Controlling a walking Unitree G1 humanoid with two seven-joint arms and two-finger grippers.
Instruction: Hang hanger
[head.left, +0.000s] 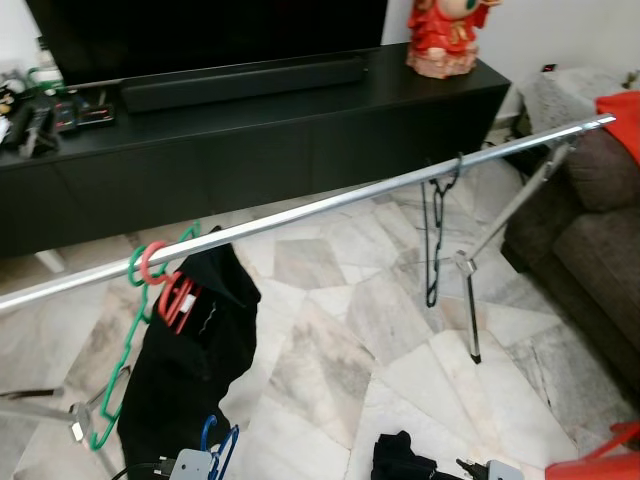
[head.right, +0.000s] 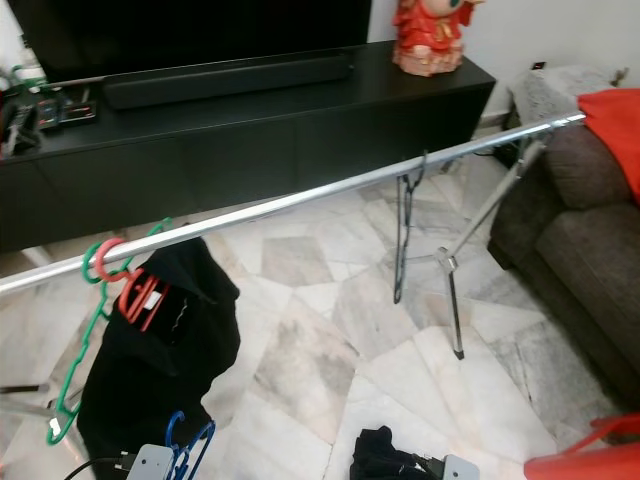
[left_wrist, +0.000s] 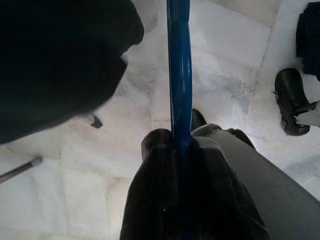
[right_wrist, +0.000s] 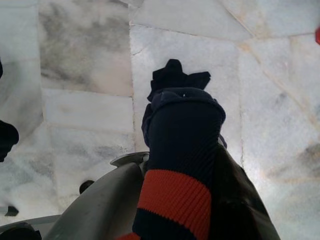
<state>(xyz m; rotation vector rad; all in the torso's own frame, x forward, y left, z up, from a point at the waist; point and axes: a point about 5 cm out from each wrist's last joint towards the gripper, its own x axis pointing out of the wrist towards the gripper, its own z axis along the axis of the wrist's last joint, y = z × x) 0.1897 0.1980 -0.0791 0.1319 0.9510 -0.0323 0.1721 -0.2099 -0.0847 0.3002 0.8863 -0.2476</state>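
A: Left wrist view: my left gripper (left_wrist: 181, 145) is clamped on the blue hanger (left_wrist: 179, 75), low over the marble floor (head.left: 400, 330), below the rail (head.left: 330, 205).

B: And the right?

A: My right gripper (right_wrist: 182, 130) grips a navy garment with an orange stripe (right_wrist: 177, 160). Green (head.left: 120, 360), red (head.left: 175, 295) and black (head.left: 432, 240) hangers are on the rail.

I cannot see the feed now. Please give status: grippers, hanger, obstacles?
Left gripper shut on blue hanger, held low. Right gripper shut on dark garment. Rail ahead, open stretch mid-rail.
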